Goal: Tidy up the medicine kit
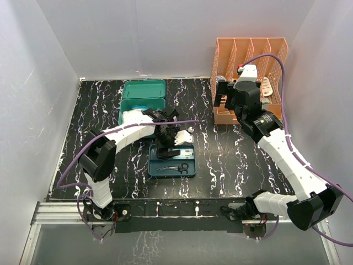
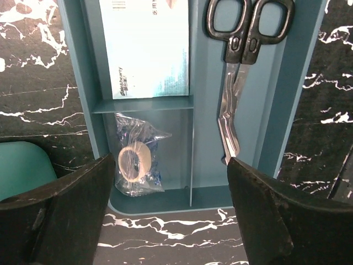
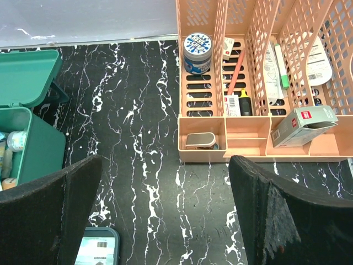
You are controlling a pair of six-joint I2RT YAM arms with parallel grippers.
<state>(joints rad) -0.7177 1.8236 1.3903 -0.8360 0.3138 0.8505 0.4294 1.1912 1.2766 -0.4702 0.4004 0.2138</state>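
The teal-green medicine kit point(image 1: 143, 101) stands open at the back left, lid up; the right wrist view shows its body point(image 3: 38, 149) with small items inside. My left gripper point(image 1: 167, 144) hangs open and empty over the left end of the dark blue divided tray point(image 1: 190, 172). In the left wrist view my left gripper point(image 2: 171, 221) is above the tray point(image 2: 207, 196), which holds a white-teal pack point(image 2: 146, 47), a bagged tape roll point(image 2: 135, 161) and scissors point(image 2: 234, 83). My right gripper point(image 1: 225, 102) is open and empty in front of the orange rack point(image 1: 251, 52).
The orange rack point(image 3: 245, 152) holds a round blue-white jar point(image 3: 197, 52), a grey box point(image 3: 304, 126), a small grey item point(image 3: 200, 141) and pens. A corner of the tray point(image 3: 96, 248) shows at the bottom of the right wrist view. White walls enclose the table.
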